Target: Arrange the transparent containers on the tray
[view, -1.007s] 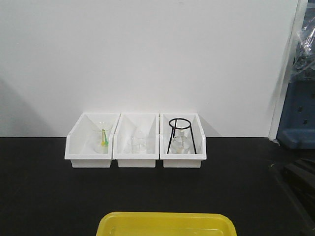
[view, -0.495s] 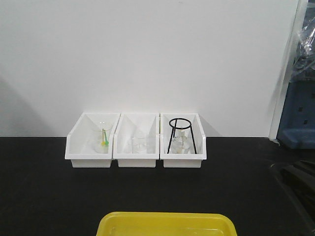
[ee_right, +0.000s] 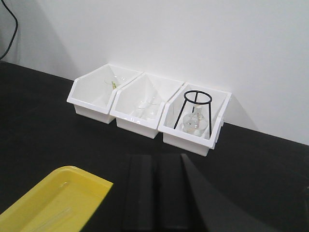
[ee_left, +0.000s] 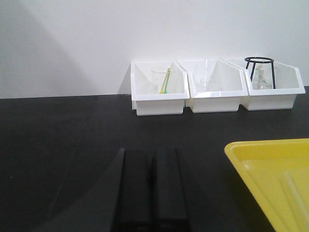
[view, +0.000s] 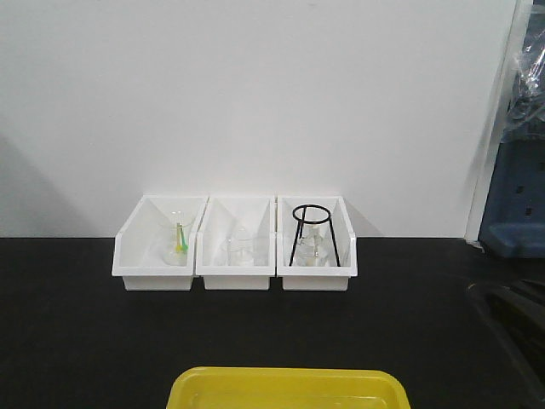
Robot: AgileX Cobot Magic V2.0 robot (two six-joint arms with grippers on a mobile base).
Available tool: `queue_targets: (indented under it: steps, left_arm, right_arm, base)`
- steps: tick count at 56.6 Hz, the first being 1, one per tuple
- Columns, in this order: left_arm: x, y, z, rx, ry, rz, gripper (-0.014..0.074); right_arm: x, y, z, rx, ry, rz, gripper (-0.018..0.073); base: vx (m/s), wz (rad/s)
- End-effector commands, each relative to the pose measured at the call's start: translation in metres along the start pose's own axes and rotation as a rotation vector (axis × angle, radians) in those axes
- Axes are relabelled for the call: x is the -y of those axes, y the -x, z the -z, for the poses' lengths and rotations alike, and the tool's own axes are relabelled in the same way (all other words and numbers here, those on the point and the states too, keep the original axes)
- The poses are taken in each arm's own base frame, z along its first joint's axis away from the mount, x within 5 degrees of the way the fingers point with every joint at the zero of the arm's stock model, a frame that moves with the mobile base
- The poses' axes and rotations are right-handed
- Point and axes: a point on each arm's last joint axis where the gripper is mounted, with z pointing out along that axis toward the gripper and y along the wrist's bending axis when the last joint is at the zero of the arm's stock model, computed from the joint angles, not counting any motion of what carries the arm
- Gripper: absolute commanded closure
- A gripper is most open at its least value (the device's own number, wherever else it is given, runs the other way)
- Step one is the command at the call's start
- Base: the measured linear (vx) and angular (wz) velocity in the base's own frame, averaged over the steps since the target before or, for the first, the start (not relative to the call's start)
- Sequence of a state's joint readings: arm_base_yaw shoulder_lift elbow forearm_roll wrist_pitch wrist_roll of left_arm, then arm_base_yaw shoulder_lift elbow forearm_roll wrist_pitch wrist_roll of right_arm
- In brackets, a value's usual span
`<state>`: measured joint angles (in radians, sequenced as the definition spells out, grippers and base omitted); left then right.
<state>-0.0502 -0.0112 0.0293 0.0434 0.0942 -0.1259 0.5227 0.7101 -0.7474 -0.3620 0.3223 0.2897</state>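
Note:
The yellow tray (view: 286, 385) sits at the near edge of the black table, its far rim showing in the front view. In the left wrist view a faint clear tube (ee_left: 293, 191) lies along the floor of the tray (ee_left: 251, 153). The right wrist view shows a similar pale streak (ee_right: 55, 217) on the floor of the tray (ee_right: 82, 181). I cannot make out a second tube. My left gripper (ee_left: 150, 151) is shut and empty, low over the table left of the tray. My right gripper (ee_right: 155, 157) is shut and empty, right of the tray.
Three white bins stand in a row against the wall. The left bin (view: 159, 271) holds a beaker with a green-yellow stick, the middle bin (view: 236, 271) clear glassware, and the right bin (view: 317, 271) a black ring stand over a flask. A dark arm part (view: 515, 324) shows at the right edge.
The dark arm part at the right edge of the front view has stayed still. Bins and tray have not moved.

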Motion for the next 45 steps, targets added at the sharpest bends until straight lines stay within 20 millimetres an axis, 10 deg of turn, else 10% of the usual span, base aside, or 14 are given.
queue_targets:
  steps: [1,24,45]
  left_arm:
    - [0.000,-0.001,-0.001,0.068,-0.009,0.012,0.0603]
    - [0.000,-0.001,-0.001,0.068,-0.009,0.012,0.0603]
    - [0.000,-0.001,-0.001,0.068,-0.009,0.012,0.0603]
  right_arm:
    - [0.000,0.015,0.002,0.093,0.011,0.018,0.0502]
    - [0.023,-0.004,0.027,0.012,-0.158,-0.051,0.0507]
    - [0.023,-0.154,0.057,0.093,-0.417,-0.058,0.0572]
  base:
    - [0.00,0.00]
    - [0.00,0.00]
    - [0.00,0.00]
